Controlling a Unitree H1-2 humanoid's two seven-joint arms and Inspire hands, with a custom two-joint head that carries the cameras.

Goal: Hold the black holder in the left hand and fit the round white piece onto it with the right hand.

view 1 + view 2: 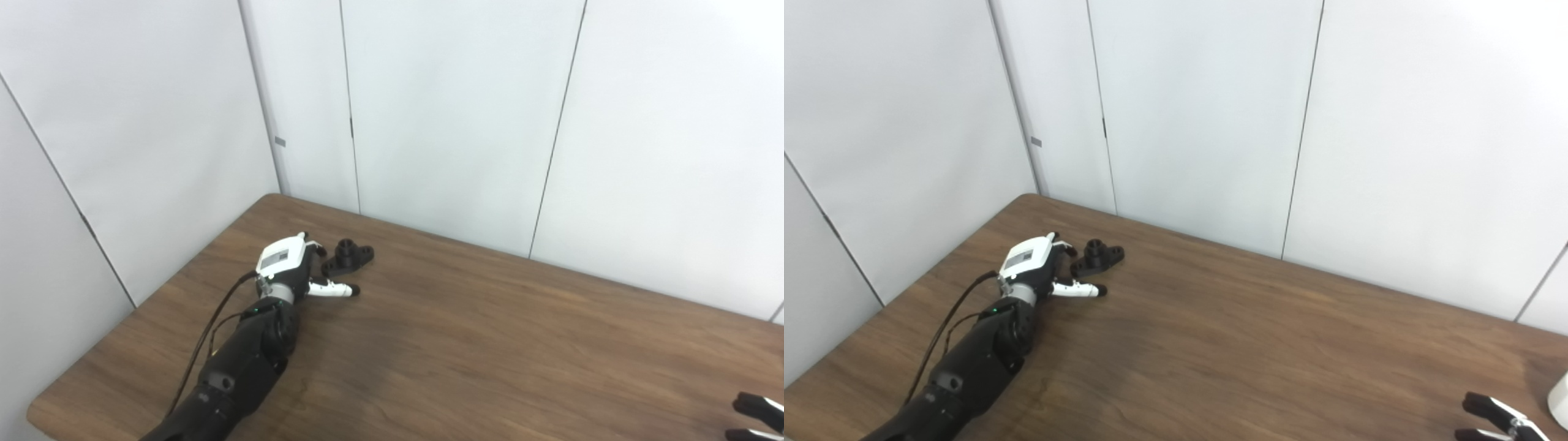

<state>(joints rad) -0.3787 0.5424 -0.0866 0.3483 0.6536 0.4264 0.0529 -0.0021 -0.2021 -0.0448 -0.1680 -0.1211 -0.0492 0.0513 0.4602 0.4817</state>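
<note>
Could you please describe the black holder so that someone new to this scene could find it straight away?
Look to the far left corner of the brown wooden table. There, just beyond the left hand, lies the black holder: a flat base with a short round collar, the only loose black part nearby.

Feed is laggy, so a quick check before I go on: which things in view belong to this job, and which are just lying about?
Part of the job:
black holder, on the table by the open left hand
right hand, only fingertips in view
white object at the right edge, possibly the round white piece

Just there:
wooden table
white wall panels
</note>
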